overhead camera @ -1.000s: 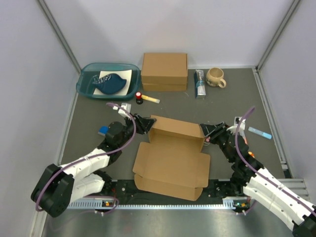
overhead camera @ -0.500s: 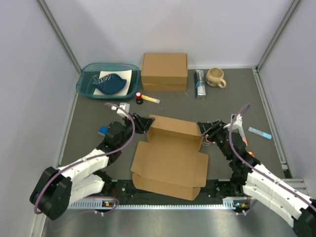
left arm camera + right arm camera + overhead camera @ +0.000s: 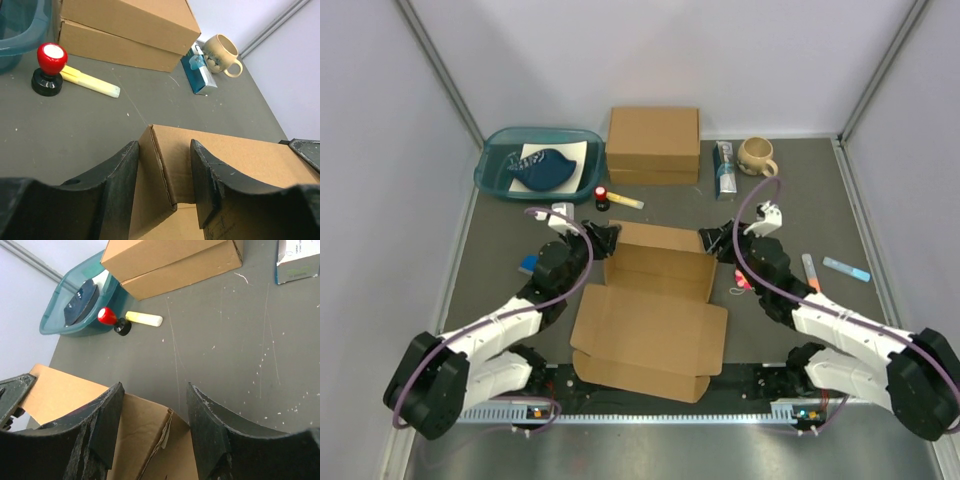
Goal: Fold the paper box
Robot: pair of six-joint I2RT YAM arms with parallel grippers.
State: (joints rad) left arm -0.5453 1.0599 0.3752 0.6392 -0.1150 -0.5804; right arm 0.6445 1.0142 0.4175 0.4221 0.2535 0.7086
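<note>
**Here, two claws straddle the back corners of a half-raised paper box**

From overhead, the paper box [image 3: 650,310] lies in the middle of the dark table [image 3: 800,200], between the two arms. Its back wall stands up, and a wide flat panel with small flaps stretches toward the arm bases. The left claw [image 3: 604,240] sits at the wall's back left corner and the right claw [image 3: 713,250] at its back right corner. From this height the gap between each claw's fingers cannot be made out.

The wrist cameras supply that. The left one shows two black fingers [image 3: 117,185] set apart, with the box's upright corner and a leaning side flap between them. The right one shows its pair likewise parted around the opposite corner, with a sliver of table visible between the cardboard and one finger. Neither claw is pinched tight. Each wrist view also catches the tip of the other claw at the far end of the wall.

Only the overhead view takes in the whole far row: a teal tub [image 3: 540,130], a closed cardboard box [image 3: 653,145], a blue packet [image 3: 724,168] and a mug [image 3: 757,155]. In front of them, a red-topped knob [image 3: 602,197] stands just beside a yellow stick [image 3: 625,201].
</note>
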